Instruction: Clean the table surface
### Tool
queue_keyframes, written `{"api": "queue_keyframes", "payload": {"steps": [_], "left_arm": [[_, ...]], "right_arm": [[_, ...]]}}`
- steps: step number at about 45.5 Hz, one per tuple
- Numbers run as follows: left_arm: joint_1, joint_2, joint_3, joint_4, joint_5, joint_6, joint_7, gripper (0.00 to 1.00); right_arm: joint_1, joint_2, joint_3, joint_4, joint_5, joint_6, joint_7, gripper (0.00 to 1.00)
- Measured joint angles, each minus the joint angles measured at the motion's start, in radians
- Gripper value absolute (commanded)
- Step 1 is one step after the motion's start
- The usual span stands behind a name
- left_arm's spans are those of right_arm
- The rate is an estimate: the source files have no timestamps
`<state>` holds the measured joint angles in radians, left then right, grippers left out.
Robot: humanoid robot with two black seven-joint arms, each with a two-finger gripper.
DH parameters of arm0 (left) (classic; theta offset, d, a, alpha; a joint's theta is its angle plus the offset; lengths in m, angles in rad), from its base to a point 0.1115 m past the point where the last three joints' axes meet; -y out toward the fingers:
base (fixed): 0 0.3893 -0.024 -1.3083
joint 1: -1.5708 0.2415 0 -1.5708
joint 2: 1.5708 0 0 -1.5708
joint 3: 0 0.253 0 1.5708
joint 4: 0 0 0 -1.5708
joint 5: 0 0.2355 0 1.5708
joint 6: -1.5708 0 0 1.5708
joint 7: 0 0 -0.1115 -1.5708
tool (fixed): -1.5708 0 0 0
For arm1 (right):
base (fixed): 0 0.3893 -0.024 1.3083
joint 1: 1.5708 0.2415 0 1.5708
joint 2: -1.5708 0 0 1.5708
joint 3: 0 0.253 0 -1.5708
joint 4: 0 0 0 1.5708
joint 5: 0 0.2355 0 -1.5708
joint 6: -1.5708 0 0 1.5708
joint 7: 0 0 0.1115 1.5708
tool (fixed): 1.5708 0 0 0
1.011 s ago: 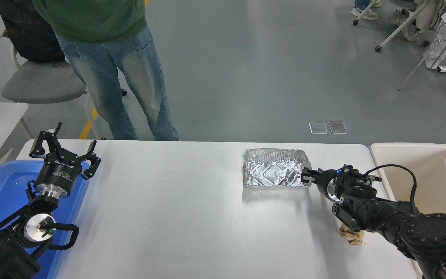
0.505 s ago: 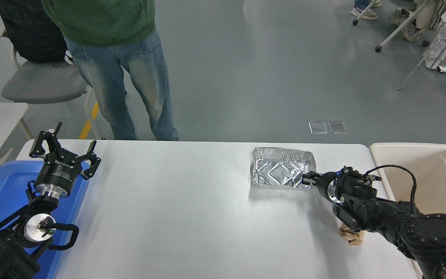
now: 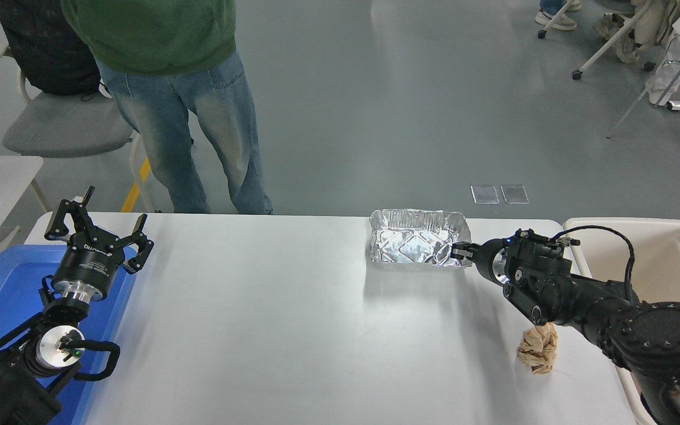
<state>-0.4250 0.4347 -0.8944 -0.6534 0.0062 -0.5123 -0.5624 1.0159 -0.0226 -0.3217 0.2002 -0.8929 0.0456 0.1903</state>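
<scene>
The table surface [image 3: 269,330] is a wide white top filling the lower half of the view. A silver foil tray [image 3: 417,238] hangs above its far right part, casting a shadow on the white below. My right gripper [image 3: 460,252] is shut on the tray's right rim and holds it up. A crumpled brown paper ball [image 3: 538,349] lies on the table near my right forearm. My left gripper [image 3: 97,229] is open and parked at the lower left, over a blue bin.
A blue bin [image 3: 3,289] sits at the table's left end and a cream tub [image 3: 659,260] stands at its right end. A person in jeans [image 3: 198,130] stands at the far edge, left of centre. A grey chair [image 3: 62,127] is behind.
My right gripper has lifted the foil tray off the table and carried it up and away. The arm's rise has uncovered more of the paper ball. The person shifted slightly.
</scene>
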Motion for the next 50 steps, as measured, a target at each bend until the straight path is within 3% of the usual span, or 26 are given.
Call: {"api": "queue_keyframes", "payload": {"steps": [11,31,50], "left_arm": [[0.0,0.0,0.0,0.0,0.0,0.0,0.0,0.99],[0.0,0.0,0.0,0.0,0.0,0.0,0.0,0.99],[0.0,0.0,0.0,0.0,0.0,0.0,0.0,0.99]], "right_arm": [[0.078,-0.143,0.003,0.236,0.012,0.012,0.009,0.0],[0.212,-0.573,0.009,0.821,0.006,-0.032,0.016,0.0],[0.246,-0.947,0.023,1.073,-0.067,-0.036,0.092,0.0]]}}
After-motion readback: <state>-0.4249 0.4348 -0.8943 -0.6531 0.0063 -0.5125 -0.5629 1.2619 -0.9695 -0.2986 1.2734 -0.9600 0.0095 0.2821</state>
